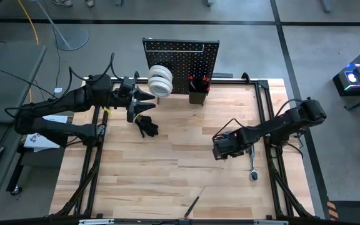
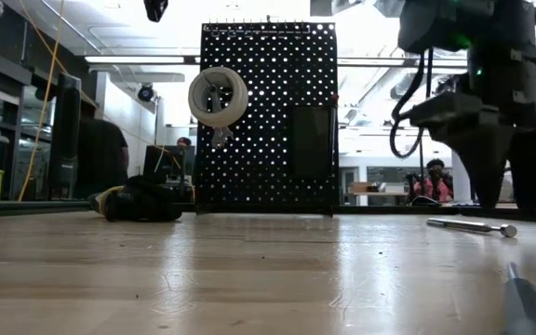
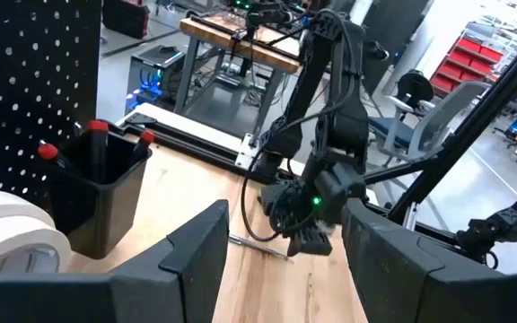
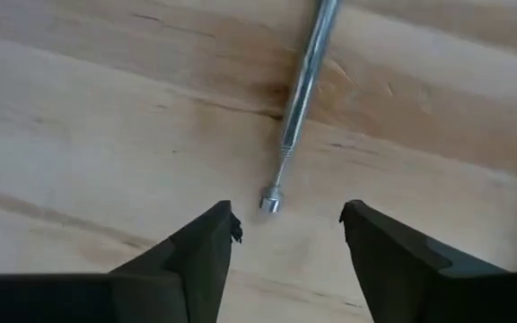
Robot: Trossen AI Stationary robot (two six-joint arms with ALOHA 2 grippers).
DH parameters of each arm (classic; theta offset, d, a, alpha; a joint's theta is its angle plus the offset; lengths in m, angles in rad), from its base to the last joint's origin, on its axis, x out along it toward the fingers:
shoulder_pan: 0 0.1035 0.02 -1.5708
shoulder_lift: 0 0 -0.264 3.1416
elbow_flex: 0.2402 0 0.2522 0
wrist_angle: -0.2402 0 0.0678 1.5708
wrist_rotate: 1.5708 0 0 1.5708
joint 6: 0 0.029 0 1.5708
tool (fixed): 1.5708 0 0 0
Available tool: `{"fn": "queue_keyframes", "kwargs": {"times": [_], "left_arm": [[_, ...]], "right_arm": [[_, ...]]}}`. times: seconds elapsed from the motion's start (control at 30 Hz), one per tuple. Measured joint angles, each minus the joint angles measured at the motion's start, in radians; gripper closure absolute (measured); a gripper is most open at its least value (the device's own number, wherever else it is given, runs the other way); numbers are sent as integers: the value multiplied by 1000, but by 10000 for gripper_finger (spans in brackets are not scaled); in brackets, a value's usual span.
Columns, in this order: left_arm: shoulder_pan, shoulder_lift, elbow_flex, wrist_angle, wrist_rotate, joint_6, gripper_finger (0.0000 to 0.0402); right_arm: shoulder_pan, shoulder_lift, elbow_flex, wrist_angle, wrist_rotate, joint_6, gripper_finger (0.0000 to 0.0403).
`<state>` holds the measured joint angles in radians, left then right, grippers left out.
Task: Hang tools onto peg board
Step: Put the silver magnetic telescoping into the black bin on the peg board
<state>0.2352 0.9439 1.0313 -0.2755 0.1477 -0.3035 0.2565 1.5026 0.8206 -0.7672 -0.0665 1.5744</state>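
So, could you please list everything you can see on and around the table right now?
Peg board: one, black, upright at the table's far edge.
Tape rolls: white, hung on the board's left side.
Bin: one, black, on the board, holding red-handled screwdrivers.
Ratchet: one, silver, lying on the table's right side.
Black bundle: one, on the table's left.
Slim tool: one, dark, near front edge.
Left gripper: fingers open, near the tape.
Right gripper: fingers open over a thin silver rod's end.

The overhead camera looks down at an angle on the whole table (image 1: 167, 169). The low one sits at tabletop level, facing the peg board (image 2: 268, 116). Both wrist cameras look past their own fingers; the right one is close above a thin silver rod.
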Motion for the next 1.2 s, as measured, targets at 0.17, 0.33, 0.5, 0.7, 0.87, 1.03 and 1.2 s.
{"fn": "queue_keyframes", "kwargs": {"times": [0.17,0.33,0.5,0.7,0.87,1.03,1.2], "left_arm": [[0,0,0,0,-1,0,202],[0,0,0,0,-5,1,202],[0,0,0,0,-11,5,202],[0,0,0,0,-11,19,202],[0,0,0,-1,-11,19,202],[0,0,0,3,-11,20,202],[0,0,0,23,-10,26,202]], "right_arm": [[0,82,2,86,-13,44,195],[-1,175,12,99,-18,107,195],[-11,230,24,64,-21,185,209],[-3,234,25,10,-10,164,330],[5,234,25,5,2,76,385],[16,222,41,-6,36,61,397],[35,188,86,-48,156,45,400]]}}
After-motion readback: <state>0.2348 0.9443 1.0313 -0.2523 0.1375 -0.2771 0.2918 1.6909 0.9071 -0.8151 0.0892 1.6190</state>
